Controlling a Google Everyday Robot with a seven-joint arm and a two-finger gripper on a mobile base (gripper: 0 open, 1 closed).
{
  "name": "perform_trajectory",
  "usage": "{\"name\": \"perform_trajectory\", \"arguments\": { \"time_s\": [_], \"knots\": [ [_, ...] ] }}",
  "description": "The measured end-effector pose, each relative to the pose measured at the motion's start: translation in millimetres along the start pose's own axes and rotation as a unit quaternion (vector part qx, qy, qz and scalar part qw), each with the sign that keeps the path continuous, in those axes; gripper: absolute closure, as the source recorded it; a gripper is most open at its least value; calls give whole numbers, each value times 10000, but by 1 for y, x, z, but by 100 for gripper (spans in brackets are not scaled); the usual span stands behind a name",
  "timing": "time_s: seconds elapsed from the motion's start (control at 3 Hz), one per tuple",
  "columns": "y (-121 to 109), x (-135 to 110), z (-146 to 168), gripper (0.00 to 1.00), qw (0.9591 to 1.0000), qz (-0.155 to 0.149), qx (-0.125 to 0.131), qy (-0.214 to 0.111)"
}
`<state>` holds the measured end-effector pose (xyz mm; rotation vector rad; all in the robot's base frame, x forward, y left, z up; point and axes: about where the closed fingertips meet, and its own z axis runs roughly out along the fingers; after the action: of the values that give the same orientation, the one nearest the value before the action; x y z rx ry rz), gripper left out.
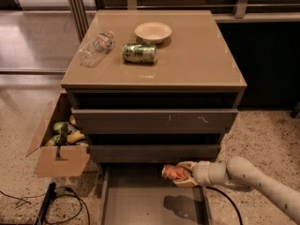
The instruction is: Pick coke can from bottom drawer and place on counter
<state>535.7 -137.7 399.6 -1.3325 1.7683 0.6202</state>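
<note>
The red-orange coke can (172,173) lies sideways in my gripper (182,173), whose pale fingers are shut on it. Both hang above the open bottom drawer (140,205), close under the front of the drawer above; the can's shadow falls on the drawer floor. My pale arm (253,182) reaches in from the lower right. The tan counter (197,55) tops the cabinet, well above the can.
On the counter lie a green can (139,53), a clear plastic bottle (96,47) and a pale bowl (153,32). An open cardboard box (58,144) with items stands left of the cabinet. Black cables (51,205) trail on the floor at lower left.
</note>
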Motion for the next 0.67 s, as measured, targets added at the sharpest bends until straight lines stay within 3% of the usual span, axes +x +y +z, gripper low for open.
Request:
{"name": "perform_trajectory", "arguments": {
  "time_s": [0.33, 0.67],
  "knots": [
    [3, -26, -20, 100, 9996, -242, 104, -45],
    [18, -88, -65, 100, 9957, -884, 261, -95]
  ]
}}
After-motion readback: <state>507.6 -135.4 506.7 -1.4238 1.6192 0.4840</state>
